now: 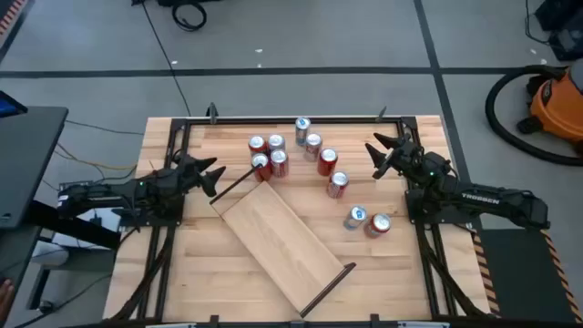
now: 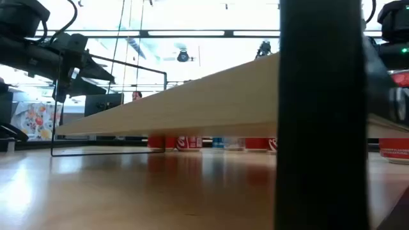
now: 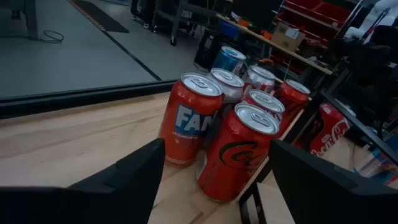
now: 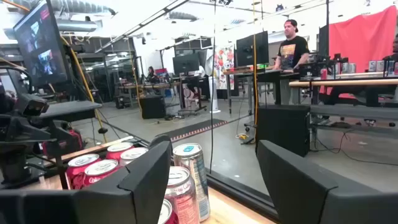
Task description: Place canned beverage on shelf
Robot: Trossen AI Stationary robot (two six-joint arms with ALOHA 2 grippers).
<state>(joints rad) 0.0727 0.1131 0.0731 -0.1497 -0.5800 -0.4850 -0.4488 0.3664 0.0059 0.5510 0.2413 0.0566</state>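
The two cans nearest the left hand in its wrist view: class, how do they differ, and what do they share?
The orange can carries white letters on an orange side; the red cola can carries dark script on red. The orange can stands farther from the left hand; the red cola can stands closer, in line with the gap between its fingers. Both stand upright on the wooden tabletop, tops unopened, neither gripped.

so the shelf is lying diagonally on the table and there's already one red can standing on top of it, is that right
Not quite. The shelf does lie diagonally on the table, but its top is bare in the high view. The red cans all stand on the table beyond its far end or off to its right.
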